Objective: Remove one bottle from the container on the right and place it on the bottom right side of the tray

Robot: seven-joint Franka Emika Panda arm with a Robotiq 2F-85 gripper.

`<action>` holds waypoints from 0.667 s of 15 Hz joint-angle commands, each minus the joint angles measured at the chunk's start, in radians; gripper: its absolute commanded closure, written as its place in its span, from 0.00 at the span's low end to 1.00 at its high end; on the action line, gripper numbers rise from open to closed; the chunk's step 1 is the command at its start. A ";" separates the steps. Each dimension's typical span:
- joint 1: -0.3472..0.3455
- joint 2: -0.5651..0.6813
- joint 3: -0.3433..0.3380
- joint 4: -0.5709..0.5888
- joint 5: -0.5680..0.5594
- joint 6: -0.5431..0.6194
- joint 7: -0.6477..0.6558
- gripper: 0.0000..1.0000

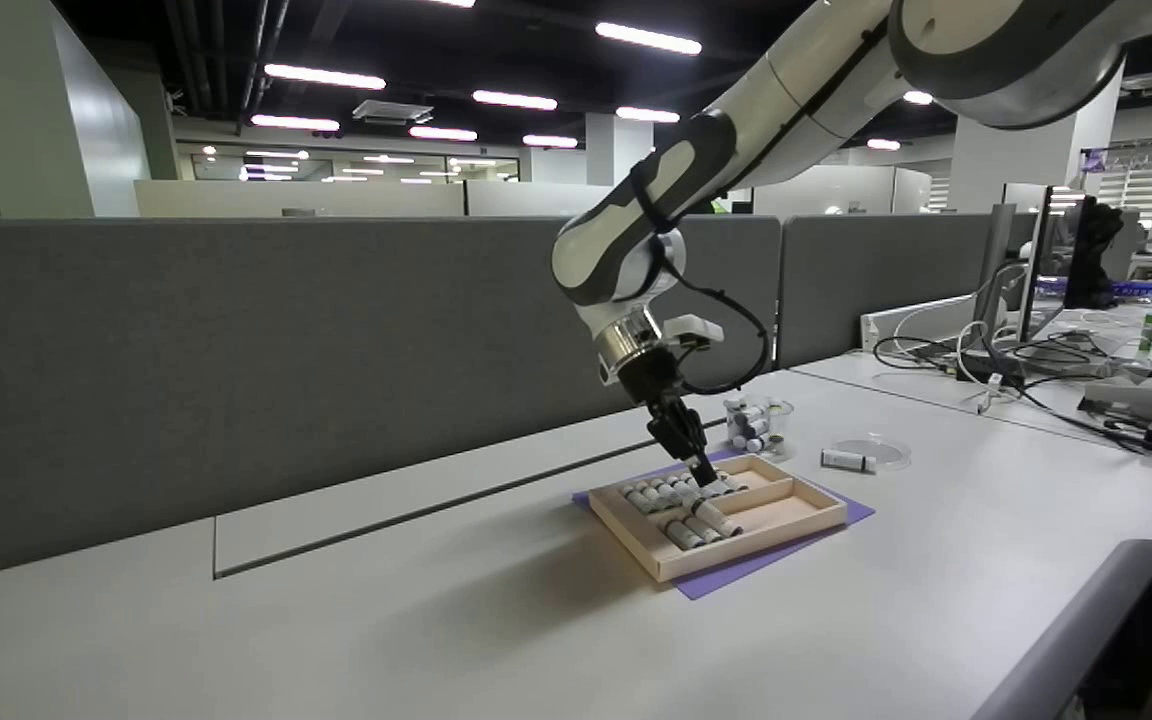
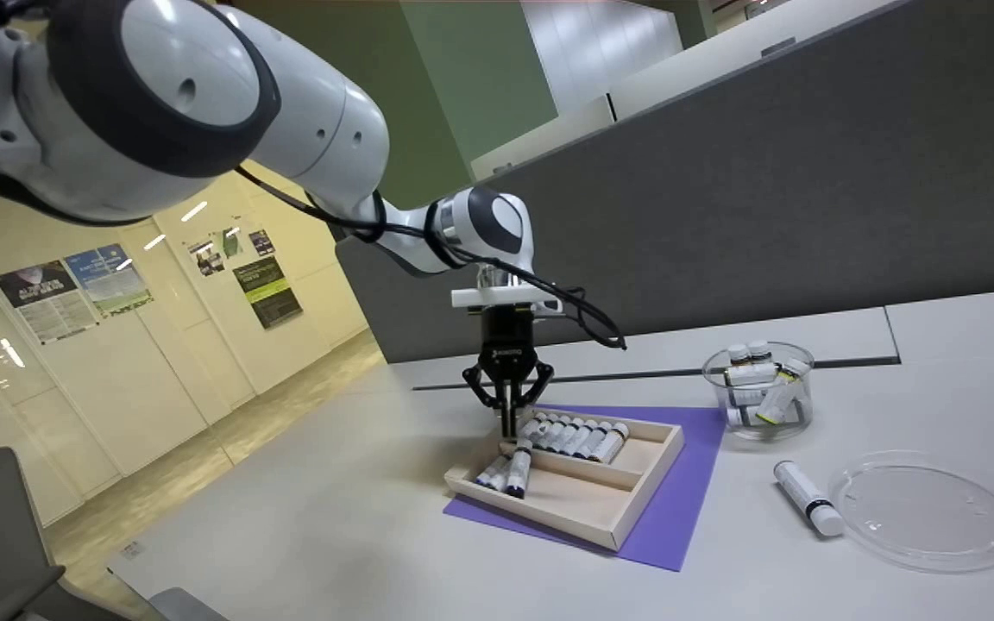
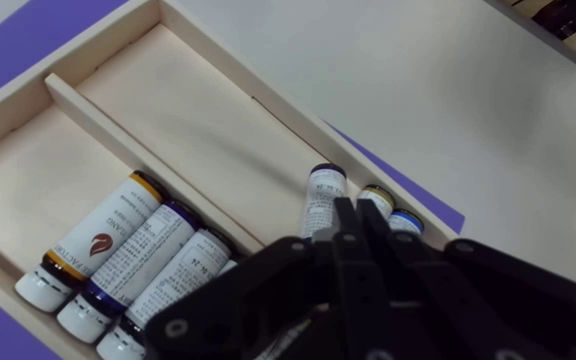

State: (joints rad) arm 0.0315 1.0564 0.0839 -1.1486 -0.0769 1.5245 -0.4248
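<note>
Down at eight o'clock from the container (image 2: 714,379) in an exterior view, the tray (image 2: 579,493) is overhung by the gripper (image 2: 508,431), jaws set narrow!

Wrist vw close abv tray (image 3: 193,125)

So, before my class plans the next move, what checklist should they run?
Bottles in the container: ok, several inside.
Room in the tray: ok, bare floor shows either side of its divider.
Jaws empty: ok, shut, nothing visible between them.
Bottle by the jaws lying flat: not ok, looks tilted, cap end raised.
Jaws clear of it: cannot tell.
Stray bottle stowed: not ok, lies beside the clear disc.
</note>
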 commanded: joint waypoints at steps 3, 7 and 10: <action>0.001 0.060 0.011 0.117 0.002 -0.083 -0.002 1.00; 0.007 0.098 0.011 0.166 -0.001 -0.103 0.001 1.00; 0.015 0.135 0.005 0.213 -0.010 -0.121 0.003 1.00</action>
State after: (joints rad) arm 0.0403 1.1351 0.0915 -1.0334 -0.0791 1.4525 -0.4354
